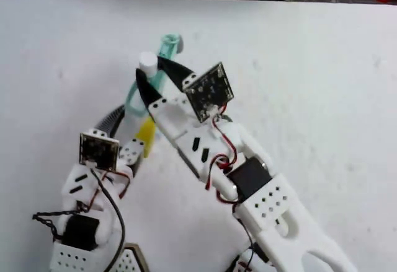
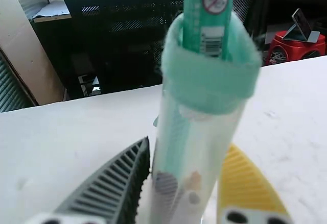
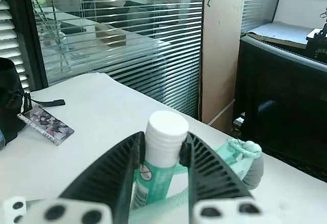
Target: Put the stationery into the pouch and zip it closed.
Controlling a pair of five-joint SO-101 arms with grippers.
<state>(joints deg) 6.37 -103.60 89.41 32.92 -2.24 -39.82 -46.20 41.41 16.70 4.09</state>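
Observation:
The pouch (image 1: 132,100) is a clear tube with a teal rim (image 2: 204,83), standing tilted on the white table. My left gripper (image 1: 131,125) is shut on the pouch's lower part, with the grey finger (image 2: 110,191) on one side and the yellow finger (image 2: 250,185) on the other. A green glue stick with a white cap (image 1: 147,59) pokes out of the pouch mouth. My right gripper (image 1: 152,69) is shut on the glue stick (image 3: 164,132) by its cap, between two black fingers (image 3: 110,175). The teal zip pull (image 3: 240,149) hangs beyond it.
The white table (image 1: 298,67) stretches wide to the right and far side. A printed card (image 3: 47,125) and a black object (image 3: 10,99) lie farther off on the table. Both arms crowd the near left part of the table.

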